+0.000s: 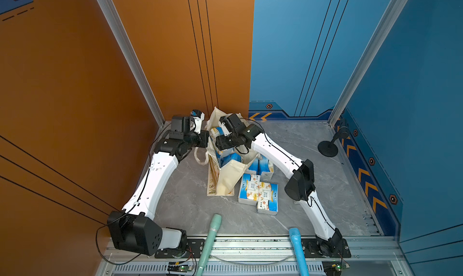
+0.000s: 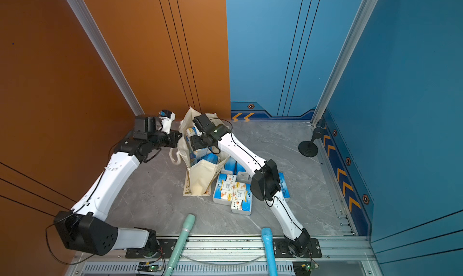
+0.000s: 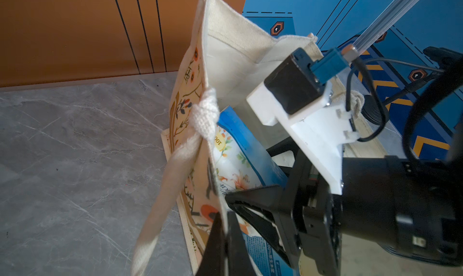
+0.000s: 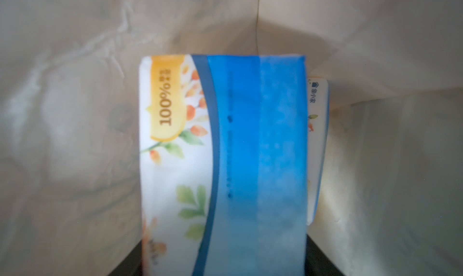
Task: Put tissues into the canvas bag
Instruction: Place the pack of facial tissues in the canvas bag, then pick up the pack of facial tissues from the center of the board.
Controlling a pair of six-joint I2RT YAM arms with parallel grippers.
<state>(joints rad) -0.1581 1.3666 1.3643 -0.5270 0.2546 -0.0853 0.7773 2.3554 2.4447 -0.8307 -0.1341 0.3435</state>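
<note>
Your grey marble-look bench [image 1: 190, 207] carries everything. The cream boxy canvas bag [image 1: 229, 177] stands on it, one side slumping outward. Your left gripper [image 3: 224, 227] has its jaws closed flat on the bag's printed wall at the rim, most likely to hold the mouth up and open for loading. Your right gripper [image 3: 253, 212] is down inside the bag with a blue-and-white plastic-wrapped tissue pack [image 4: 220, 162] between its jaws; you cannot tell whether they press it or have let go. Other packs [image 1: 229, 159] lie inside the bag, and a cluster of loose tissue packs [image 1: 258, 190] sits on the bench just beside the bag. A yellow badge [image 4: 166, 104] on the pack between the jaws reads "100%"; the small print nearby is too fine to read.
</note>
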